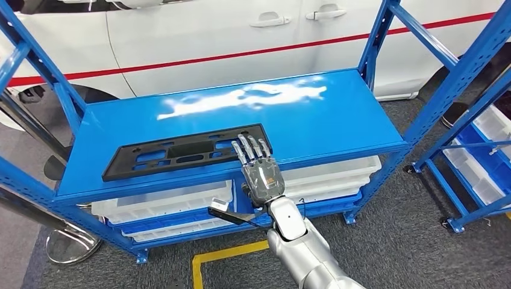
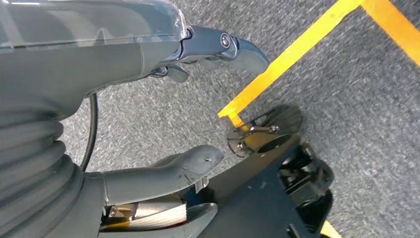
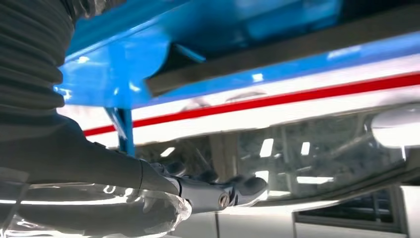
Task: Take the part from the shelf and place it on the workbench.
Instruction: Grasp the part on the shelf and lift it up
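the right hand's fingers [image 1: 249, 149] were stretched and slightly spread over the near right corner of the black license plate frame [image 1: 186, 152], their tips in the air above it, nothing gripped between them; whether a thumb sat beneath the shelf edge could not be told. the right hand [image 1: 258, 169] reached up from the silver right arm [image 1: 301, 244], which entered from below. the frame lay flat on the blue shelf deck [image 1: 337, 120], toward the front left, its long side running roughly along the front edge. below the deck sat white plastic bins [image 1: 175, 206] on a lower level, and behind the blue rack [image 1: 378, 36] stood a white car with a red stripe [image 1: 211, 36]. more bins sat in a second blue rack [image 1: 482, 144] at the right. in the left wrist view the left hand [image 2: 163, 119] hung over grey carpet [image 2: 366, 109] marked with yellow tape [image 2: 292, 52], its fingers apart and holding nothing.
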Action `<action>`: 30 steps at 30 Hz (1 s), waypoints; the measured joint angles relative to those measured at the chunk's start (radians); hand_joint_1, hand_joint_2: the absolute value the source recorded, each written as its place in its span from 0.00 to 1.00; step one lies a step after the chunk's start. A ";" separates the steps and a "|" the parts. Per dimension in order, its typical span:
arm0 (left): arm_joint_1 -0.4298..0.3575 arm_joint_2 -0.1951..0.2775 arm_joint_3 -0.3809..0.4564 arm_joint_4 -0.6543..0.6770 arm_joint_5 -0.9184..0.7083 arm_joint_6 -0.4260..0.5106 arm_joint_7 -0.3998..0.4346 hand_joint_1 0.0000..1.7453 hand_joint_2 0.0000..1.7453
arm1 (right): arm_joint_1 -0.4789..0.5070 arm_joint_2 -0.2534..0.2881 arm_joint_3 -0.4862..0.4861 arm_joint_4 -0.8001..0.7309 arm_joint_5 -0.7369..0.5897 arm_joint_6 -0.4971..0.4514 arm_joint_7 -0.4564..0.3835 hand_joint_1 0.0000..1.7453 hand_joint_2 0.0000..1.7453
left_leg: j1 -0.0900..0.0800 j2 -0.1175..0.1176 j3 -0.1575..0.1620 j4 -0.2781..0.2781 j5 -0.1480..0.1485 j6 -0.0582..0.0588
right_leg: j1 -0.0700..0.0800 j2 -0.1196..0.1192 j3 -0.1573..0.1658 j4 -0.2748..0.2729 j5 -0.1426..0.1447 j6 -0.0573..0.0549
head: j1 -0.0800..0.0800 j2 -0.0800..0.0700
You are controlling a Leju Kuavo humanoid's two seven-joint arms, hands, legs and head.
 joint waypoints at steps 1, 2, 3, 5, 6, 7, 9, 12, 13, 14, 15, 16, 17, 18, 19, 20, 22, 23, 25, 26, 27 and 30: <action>-0.001 0.000 0.001 0.001 -0.002 0.000 0.000 0.00 1.00 | 0.000 0.004 0.000 0.000 0.000 0.000 -0.002 0.00 1.00 | -0.004 0.000 0.004 -0.005 -0.007 0.007 | 0.000 0.001 0.006 -0.001 0.000 0.006 | 0.000 0.000; -0.003 0.000 0.001 0.000 -0.003 0.000 -0.001 0.00 1.00 | -0.001 0.007 0.001 0.000 0.001 0.000 -0.004 0.00 1.00 | -0.002 -0.002 0.015 -0.016 -0.005 0.014 | 0.001 0.000 0.010 0.000 0.000 0.011 | 0.000 0.000; -0.003 -0.001 0.001 0.000 -0.004 0.000 -0.001 0.00 1.00 | -0.002 0.010 0.001 0.000 0.002 0.000 -0.006 0.00 1.00 | 0.000 -0.002 0.027 -0.025 -0.005 0.020 | 0.002 -0.001 0.012 0.010 0.001 0.015 | 0.000 0.000; -0.007 -0.003 0.002 0.000 -0.006 0.000 -0.002 0.00 1.00 | -0.006 0.013 0.002 0.000 0.002 -0.001 -0.007 0.00 1.00 | 0.004 -0.002 0.055 -0.039 -0.010 0.030 | 0.002 -0.003 -0.020 0.072 -0.010 0.021 | 0.000 0.000; -0.009 -0.004 0.002 0.001 -0.006 0.000 -0.003 0.00 1.00 | -0.007 0.013 0.002 0.000 0.002 -0.001 -0.007 0.00 1.00 | 0.004 -0.002 0.065 -0.042 -0.016 0.033 | 0.000 -0.003 -0.055 0.127 -0.024 0.024 | 0.000 0.000; -0.011 -0.004 0.003 0.001 -0.007 0.000 -0.003 0.00 1.00 | -0.007 0.013 0.002 0.000 0.002 -0.001 -0.008 0.00 1.00 | 0.004 -0.002 0.073 -0.042 -0.023 0.036 | -0.001 -0.004 -0.098 0.184 -0.046 0.027 | 0.000 0.000; -0.010 -0.004 0.004 0.001 -0.008 0.000 -0.003 0.00 1.00 | -0.004 0.012 0.002 0.001 0.002 0.000 -0.009 0.00 1.00 | 0.004 -0.003 0.093 -0.042 -0.042 0.036 | -0.004 -0.004 -0.172 0.253 -0.087 0.032 | 0.000 0.000; -0.009 -0.005 0.004 0.001 -0.010 0.000 -0.003 0.00 1.00 | -0.002 0.012 0.002 0.001 0.002 0.000 -0.010 0.00 1.00 | 0.006 -0.005 0.139 -0.039 -0.080 0.028 | -0.010 -0.007 -0.191 0.161 -0.027 0.036 | 0.000 0.000; -0.009 -0.006 0.004 0.001 -0.010 0.000 -0.003 0.00 1.00 | -0.002 0.012 0.002 0.002 0.002 0.000 -0.011 0.00 1.00 | 0.006 -0.005 0.154 -0.035 -0.095 0.023 | -0.012 -0.009 -0.184 0.099 0.036 0.038 | 0.000 0.000; -0.011 -0.006 0.005 0.001 -0.011 0.000 -0.002 0.00 1.00 | -0.001 0.011 0.002 0.003 0.002 0.000 -0.011 0.00 1.00 | 0.005 -0.007 0.163 -0.031 -0.109 0.018 | -0.012 -0.010 -0.178 0.054 0.081 0.035 | 0.000 0.000; -0.012 -0.006 0.005 0.001 -0.011 0.000 -0.002 0.00 1.00 | -0.001 0.010 0.002 0.004 0.002 0.000 -0.011 0.00 1.00 | 0.004 -0.008 0.170 -0.028 -0.123 0.011 | -0.012 -0.011 -0.173 0.026 0.117 0.031 | 0.000 0.000; -0.014 -0.006 0.005 0.002 -0.011 0.000 -0.002 0.00 1.00 | 0.000 0.010 0.002 0.004 0.002 0.000 -0.012 0.00 1.00 | 0.003 -0.008 0.178 -0.022 -0.131 0.003 | -0.010 -0.011 -0.169 0.015 0.132 0.024 | 0.000 0.000; -0.015 -0.006 0.006 0.002 -0.011 0.000 -0.003 0.00 1.00 | -0.001 0.010 0.002 0.004 0.002 0.000 -0.012 0.00 1.00 | 0.003 -0.009 0.181 -0.012 -0.133 -0.003 | -0.009 -0.010 -0.160 0.017 0.124 0.016 | 0.000 0.000; -0.015 -0.006 0.006 0.002 -0.012 0.000 -0.003 0.00 0.75 | -0.002 0.011 0.002 0.003 0.002 0.000 -0.012 0.00 1.00 | 0.004 -0.008 0.182 0.003 -0.133 -0.009 | -0.010 -0.009 -0.150 0.016 0.123 0.009 | -0.001 0.000; -0.015 -0.006 0.006 0.002 -0.012 0.000 -0.003 0.00 0.50 | -0.003 0.012 0.003 0.003 0.002 0.000 -0.012 0.00 1.00 | 0.006 -0.007 0.178 0.027 -0.134 -0.014 | -0.010 -0.008 -0.139 0.014 0.117 0.002 | -0.001 0.000; -0.016 -0.006 0.007 0.002 -0.012 0.000 -0.003 0.00 0.25 | -0.004 0.014 0.003 0.003 0.002 0.000 -0.012 0.00 1.00 | 0.008 -0.006 0.160 0.062 -0.142 -0.017 | -0.010 -0.008 -0.130 0.013 0.111 -0.004 | -0.001 0.000; -0.017 -0.007 0.007 0.002 -0.011 0.000 -0.005 0.00 0.00 | -0.004 0.016 0.004 0.002 0.002 0.000 -0.012 0.00 1.00 | 0.010 -0.003 0.098 0.160 -0.188 -0.025 | -0.009 -0.008 -0.115 0.011 0.101 -0.012 | -0.001 0.000; -0.017 -0.008 0.007 0.002 -0.010 -0.001 -0.010 0.00 0.00 | -0.004 0.016 0.004 0.002 0.002 0.000 -0.012 0.00 1.00 | 0.011 -0.003 0.058 0.211 -0.217 -0.027 | -0.008 -0.008 -0.109 0.011 0.096 -0.014 | -0.001 0.000; -0.013 -0.008 0.009 0.002 -0.005 -0.003 -0.021 0.00 0.00 | 0.000 0.016 0.004 0.002 0.002 0.000 -0.012 0.00 1.00 | 0.011 -0.002 0.003 0.252 -0.240 -0.028 | -0.006 -0.006 -0.099 0.011 0.086 -0.016 | -0.002 0.000; -0.012 -0.008 0.012 0.002 -0.003 -0.003 -0.025 0.00 0.00 | 0.001 0.016 0.004 0.002 0.003 0.000 -0.012 0.23 1.00 | 0.011 -0.002 -0.004 0.229 -0.218 -0.025 | -0.005 -0.005 -0.092 0.011 0.081 -0.017 | -0.002 0.000; -0.012 -0.008 0.015 0.002 -0.001 -0.003 -0.028 0.00 0.00 | 0.003 0.016 0.004 0.001 0.004 0.000 -0.012 0.48 1.00 | 0.011 -0.002 0.003 0.178 -0.172 -0.021 | -0.004 -0.004 -0.085 0.011 0.075 -0.016 | -0.002 0.000; -0.014 -0.008 0.023 0.002 0.005 0.003 -0.037 0.00 0.00 | 0.004 0.016 0.004 -0.003 0.004 0.000 -0.012 1.00 1.00 | 0.002 0.000 0.033 0.019 -0.049 -0.003 | -0.001 -0.002 -0.074 0.011 0.063 -0.008 | -0.001 0.000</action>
